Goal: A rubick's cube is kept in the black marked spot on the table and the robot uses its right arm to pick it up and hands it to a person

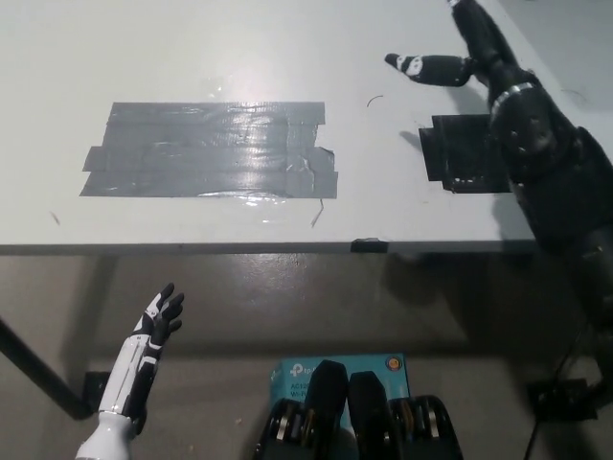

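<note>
My black right hand (458, 53) hovers over the far right of the table, open with its fingers spread and nothing in it. The black marked spot (464, 153) lies bare just below the wrist, partly covered by my forearm. No Rubik's cube shows anywhere in the head view, and no person's hand either. My white left hand (156, 323) rests open below the table's front edge at the lower left.
A wide patch of grey tape (211, 150) covers the table's middle left. The white table (192, 48) ends at a front edge (287, 248). A teal box (292, 372) lies on the floor beneath.
</note>
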Robot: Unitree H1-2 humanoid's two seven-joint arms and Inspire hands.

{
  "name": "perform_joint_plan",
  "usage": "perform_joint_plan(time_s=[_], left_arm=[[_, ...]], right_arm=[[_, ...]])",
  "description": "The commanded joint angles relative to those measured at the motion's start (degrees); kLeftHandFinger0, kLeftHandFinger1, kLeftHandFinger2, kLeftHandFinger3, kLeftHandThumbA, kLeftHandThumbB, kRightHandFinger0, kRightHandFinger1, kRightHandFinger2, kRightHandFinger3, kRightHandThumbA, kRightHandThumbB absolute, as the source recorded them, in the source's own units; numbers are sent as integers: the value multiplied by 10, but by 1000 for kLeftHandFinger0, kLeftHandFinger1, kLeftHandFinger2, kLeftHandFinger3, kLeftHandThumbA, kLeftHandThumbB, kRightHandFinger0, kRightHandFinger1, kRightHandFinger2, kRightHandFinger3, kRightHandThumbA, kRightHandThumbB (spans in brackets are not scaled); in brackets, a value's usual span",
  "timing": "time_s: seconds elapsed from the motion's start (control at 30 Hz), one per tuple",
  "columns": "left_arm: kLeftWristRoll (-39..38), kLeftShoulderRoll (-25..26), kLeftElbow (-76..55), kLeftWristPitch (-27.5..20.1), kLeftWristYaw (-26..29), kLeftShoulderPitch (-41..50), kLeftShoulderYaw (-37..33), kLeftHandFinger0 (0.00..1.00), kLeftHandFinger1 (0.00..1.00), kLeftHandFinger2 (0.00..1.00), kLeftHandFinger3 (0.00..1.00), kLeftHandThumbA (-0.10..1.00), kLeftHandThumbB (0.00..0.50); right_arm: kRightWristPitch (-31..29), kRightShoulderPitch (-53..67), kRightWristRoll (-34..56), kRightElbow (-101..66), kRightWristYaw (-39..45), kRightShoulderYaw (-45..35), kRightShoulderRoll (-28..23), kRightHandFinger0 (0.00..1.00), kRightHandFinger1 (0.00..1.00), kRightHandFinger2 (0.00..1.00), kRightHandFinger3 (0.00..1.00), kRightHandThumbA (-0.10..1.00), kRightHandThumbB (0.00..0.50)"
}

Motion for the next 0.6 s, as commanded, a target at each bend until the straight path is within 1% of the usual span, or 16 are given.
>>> perform_joint_plan(time_s=[0.0, 0.03, 0.07, 0.17, 0.2, 0.27, 0.3, 0.33, 0.37, 0.4, 0.43, 0.53, 0.57], left_arm=[[-2, 6, -25, -10, -7, -9, -3, 1000, 1000, 1000, 1000, 962, 196], [-2, 6, -26, -7, -7, -9, -2, 1000, 1000, 1000, 1000, 962, 198], [-3, 7, -26, -4, -7, -13, -2, 1000, 1000, 1000, 1000, 961, 201], [-1, 5, -25, -3, -6, -19, -2, 1000, 1000, 1000, 1000, 953, 198], [-1, 5, -25, -3, -6, -18, -2, 1000, 1000, 1000, 1000, 951, 197], [-5, 5, -25, -5, -7, -18, -2, 1000, 1000, 1000, 1000, 944, 191], [-5, 5, -26, -5, -8, -18, -2, 1000, 1000, 1000, 1000, 938, 182], [-4, 4, -27, -5, -9, -14, -4, 1000, 1000, 1000, 1000, 937, 182], [-2, 3, -30, -4, -9, -7, -7, 1000, 1000, 1000, 1000, 928, 178], [-1, 2, -30, -3, -9, -6, -8, 1000, 1000, 1000, 1000, 927, 180], [0, 2, -29, -3, -9, -6, -8, 1000, 1000, 1000, 1000, 927, 181], [0, 3, -22, -10, -8, -9, -6, 996, 1000, 1000, 1000, 922, 186], [1, 2, -22, -8, -7, -9, -6, 991, 1000, 1000, 1000, 928, 199]], right_arm=[[122, 78, 104, -476, 104, -104, -129, 1000, 1000, 1000, 1000, 821, 500], [125, 95, 111, -509, 107, -111, -135, 1000, 1000, 1000, 1000, 834, 500], [123, 116, 117, -547, 108, -118, -142, 1000, 1000, 1000, 1000, 844, 488], [115, 194, 141, -660, 102, -141, -153, 1000, 1000, 1000, 1000, 837, 478], [112, 213, 149, -681, 99, -145, -153, 1000, 1000, 1000, 1000, 833, 491], [104, 282, 162, -750, 91, -155, -152, 1000, 1000, 1000, 1000, 908, 495], [104, 322, 171, -786, 87, -158, -151, 1000, 1000, 1000, 1000, 926, 463], [107, 336, 174, -798, 86, -160, -152, 1000, 1000, 1000, 1000, 928, 462], [104, 388, 187, -830, 84, -161, -153, 1000, 1000, 1000, 1000, 934, 386], [100, 420, 193, -847, 82, -161, -153, 1000, 1000, 1000, 1000, 936, 368], [98, 430, 194, -851, 81, -159, -152, 1000, 1000, 1000, 1000, 931, 357], [77, 500, 197, -867, 71, -150, -136, 1000, 1000, 1000, 1000, 904, 358], [71, 513, 196, -866, 67, -149, -131, 1000, 1000, 1000, 1000, 905, 367]])
